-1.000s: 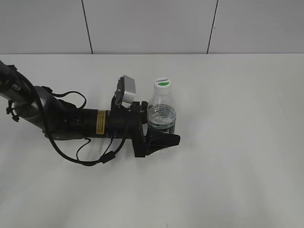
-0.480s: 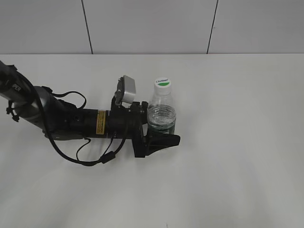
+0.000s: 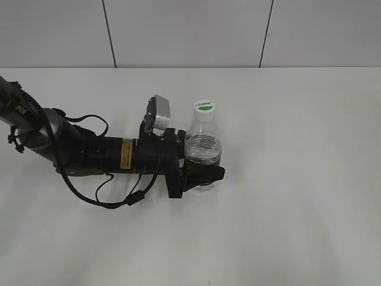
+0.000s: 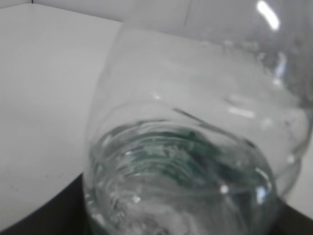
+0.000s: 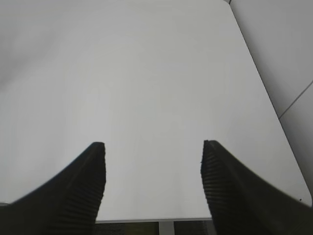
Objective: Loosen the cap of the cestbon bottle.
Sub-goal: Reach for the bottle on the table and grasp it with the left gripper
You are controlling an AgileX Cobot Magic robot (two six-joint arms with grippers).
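The cestbon bottle (image 3: 203, 145) stands on the white table, clear with a ribbed shoulder. The white cap (image 3: 204, 106) with a green half-circle sits on top. My left gripper (image 3: 203, 167) reaches in from the left and is closing on the bottle's lower body. In the left wrist view the bottle (image 4: 195, 147) fills the frame, with a dark finger edge at the bottom left. My right gripper (image 5: 152, 181) is open and empty over bare table, and is out of the exterior view.
The white table (image 3: 297, 179) ends at a grey panelled wall (image 3: 190, 30) behind. The left arm with its cables (image 3: 89, 155) lies low across the left side. The right wrist view shows the table's far edge (image 5: 161, 220).
The left gripper's near finger has closed in against the bottle. The bottle has shifted slightly.
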